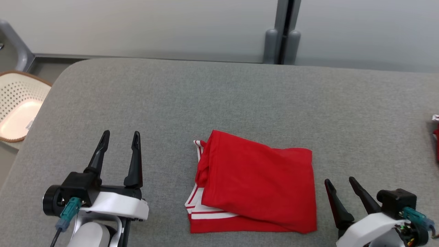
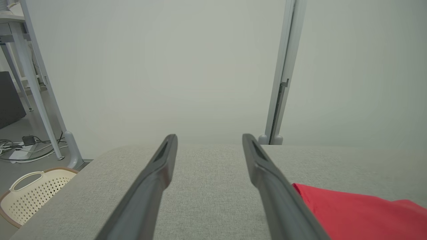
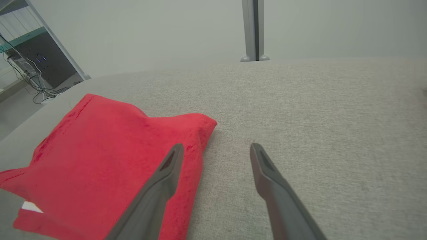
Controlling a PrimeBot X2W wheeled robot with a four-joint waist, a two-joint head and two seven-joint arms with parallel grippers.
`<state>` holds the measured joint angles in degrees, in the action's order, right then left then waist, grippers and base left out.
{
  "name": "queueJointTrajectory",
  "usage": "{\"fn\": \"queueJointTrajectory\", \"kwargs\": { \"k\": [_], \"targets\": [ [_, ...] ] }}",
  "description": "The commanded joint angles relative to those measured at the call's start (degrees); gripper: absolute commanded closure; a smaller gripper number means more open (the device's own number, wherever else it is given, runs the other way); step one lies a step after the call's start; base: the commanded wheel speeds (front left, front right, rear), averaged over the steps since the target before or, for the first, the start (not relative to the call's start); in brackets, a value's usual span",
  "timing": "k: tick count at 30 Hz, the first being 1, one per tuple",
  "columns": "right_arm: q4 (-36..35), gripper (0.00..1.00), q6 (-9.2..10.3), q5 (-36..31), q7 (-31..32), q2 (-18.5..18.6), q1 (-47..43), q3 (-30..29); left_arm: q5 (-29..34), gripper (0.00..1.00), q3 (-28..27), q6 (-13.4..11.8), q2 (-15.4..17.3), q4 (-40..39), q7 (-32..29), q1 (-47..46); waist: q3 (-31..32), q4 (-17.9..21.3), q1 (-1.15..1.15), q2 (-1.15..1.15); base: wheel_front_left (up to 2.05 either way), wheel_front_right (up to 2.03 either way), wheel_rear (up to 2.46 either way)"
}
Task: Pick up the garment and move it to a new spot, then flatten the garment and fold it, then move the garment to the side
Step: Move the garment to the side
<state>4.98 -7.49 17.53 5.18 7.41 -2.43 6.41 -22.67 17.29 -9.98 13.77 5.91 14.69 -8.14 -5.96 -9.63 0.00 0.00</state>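
The garment (image 1: 253, 183) is red with white stripes along one edge, and it lies folded into a rough rectangle on the grey table (image 1: 219, 99), near the front middle. My left gripper (image 1: 121, 136) is open over bare cloth well to the left of it, with nothing between its fingers. My right gripper (image 1: 339, 180) is open just off the garment's right edge, empty too. In the left wrist view the garment (image 2: 357, 213) shows beside my left gripper (image 2: 209, 137). The right wrist view has my right gripper (image 3: 216, 146) at the edge of the garment (image 3: 100, 156).
A cream perforated basket (image 1: 17, 106) stands on the floor off the table's left side. Another red item (image 1: 436, 137) pokes in at the far right edge. A pale wall with a grey post (image 1: 283, 32) runs behind the table.
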Motion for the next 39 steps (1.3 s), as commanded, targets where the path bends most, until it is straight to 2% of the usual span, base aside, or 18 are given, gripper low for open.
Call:
{"fn": "queueJointTrajectory", "kwargs": {
  "k": [1,9,11,12,13,20,31,39],
  "targets": [
    [2.7,0.00,0.00,0.7,-0.7,-0.2,2.4,1.0,0.7,0.00,-0.3,0.4,-0.3,-0.1,0.4,-1.8,-3.2,-2.7,0.00,0.00,0.00,0.00,0.00],
    [13.6,0.00,0.00,2.7,-0.9,-0.8,8.0,4.6,2.1,0.00,-1.1,1.7,-2.5,-0.8,0.5,-4.4,-5.9,-5.0,0.00,0.00,0.00,0.00,0.00],
    [15.3,0.60,0.00,3.5,-0.4,-0.6,8.6,5.7,2.5,0.00,-1.6,1.9,-2.8,-1.0,0.5,-4.2,-6.1,-5.0,0.00,0.00,0.00,0.00,0.00],
    [15.8,0.97,0.00,3.7,-0.5,-0.4,8.9,6.2,2.8,0.00,-1.9,2.0,-2.9,-1.1,0.5,-4.0,-6.2,-4.9,0.00,0.00,0.00,0.00,0.00],
    [16.1,1.00,0.00,3.9,-0.2,-0.1,9.1,6.7,3.0,0.00,-2.3,2.1,-3.0,-1.2,0.5,-3.8,-6.3,-4.7,0.00,0.00,0.00,0.00,0.00],
    [12.0,1.00,0.07,0.3,-0.1,3.4,10.7,7.7,5.2,0.00,-3.5,2.8,-3.0,-2.5,0.5,-2.9,-6.6,-1.2,0.00,0.00,0.00,0.00,0.00],
    [-0.1,1.00,0.06,-3.6,4.6,9.6,9.3,4.7,7.0,0.00,-3.5,4.4,-2.7,-5.4,0.5,-3.6,-8.4,11.3,0.00,0.00,0.00,0.00,0.00],
    [-1.5,1.00,0.06,-2.6,5.3,13.3,15.6,3.6,8.1,0.00,-2.6,4.9,-2.1,-7.5,0.1,-6.5,-12.8,18.0,0.00,0.00,0.00,0.00,0.00]
  ]
}}
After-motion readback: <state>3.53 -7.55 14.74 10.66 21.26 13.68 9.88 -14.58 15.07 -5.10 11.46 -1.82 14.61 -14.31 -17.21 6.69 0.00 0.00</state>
